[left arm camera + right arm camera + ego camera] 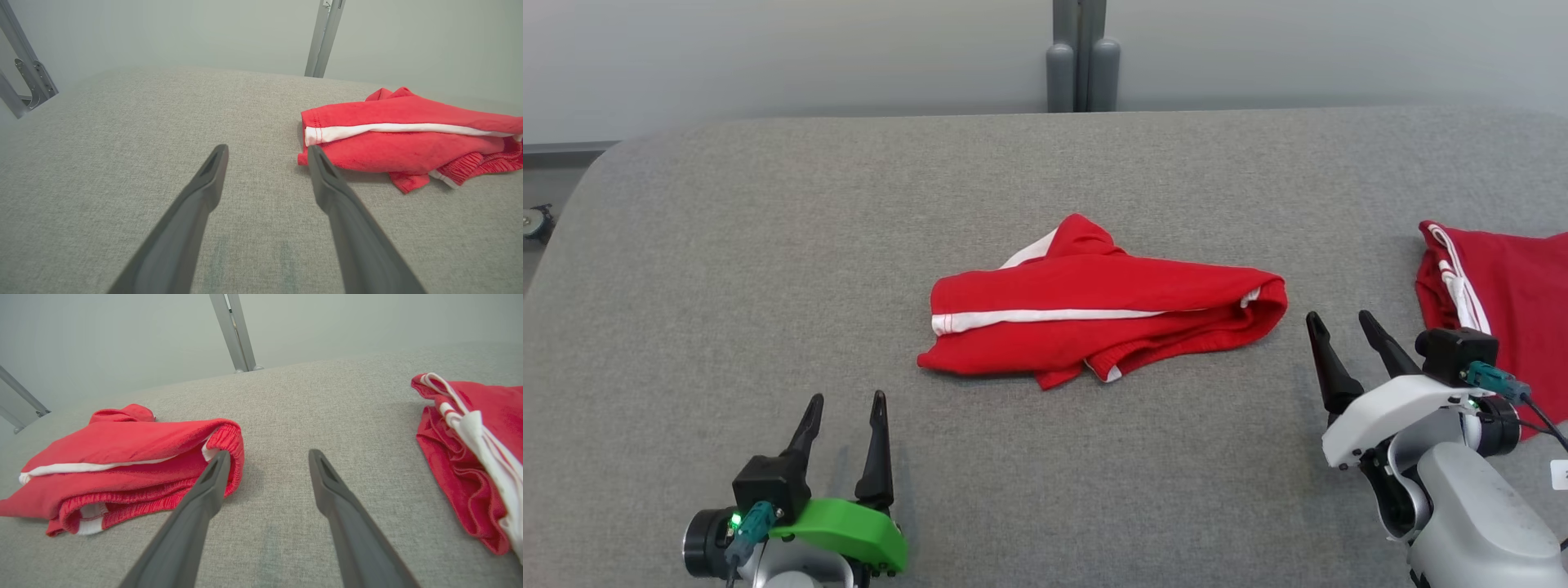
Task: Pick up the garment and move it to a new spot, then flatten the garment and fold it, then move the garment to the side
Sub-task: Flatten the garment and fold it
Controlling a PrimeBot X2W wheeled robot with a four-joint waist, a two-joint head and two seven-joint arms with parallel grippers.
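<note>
Garment (pixel 1103 306) of red cloth, which you will find lying near the middle of the grey fabric-covered table (pixel 768 245), loosely folded over on itself into a flattish bundle. A white stripe runs along its upper layer, and more white trim shows at the far edge, where a small red flap pokes out toward the wall. Along the near edge you can see ribbed, elastic-looking cloth peeping out from under the fold. Its long axis runs left to right across the head view. The stripe's open end points to your robot's left and the rounded, rolled end points to its right. Your left gripper (pixel 847 397) sits low at the near left, fingers spread apart and holding nothing, well short of the bundle's left end. Your right gripper (pixel 1338 316) is just beside the rolled right end, its fingers also spread and empty, with a strip of bare table between them and the cloth. A second red garment (pixel 1503 302) with white stripes lies folded at the table's right edge, apart from the first.
</note>
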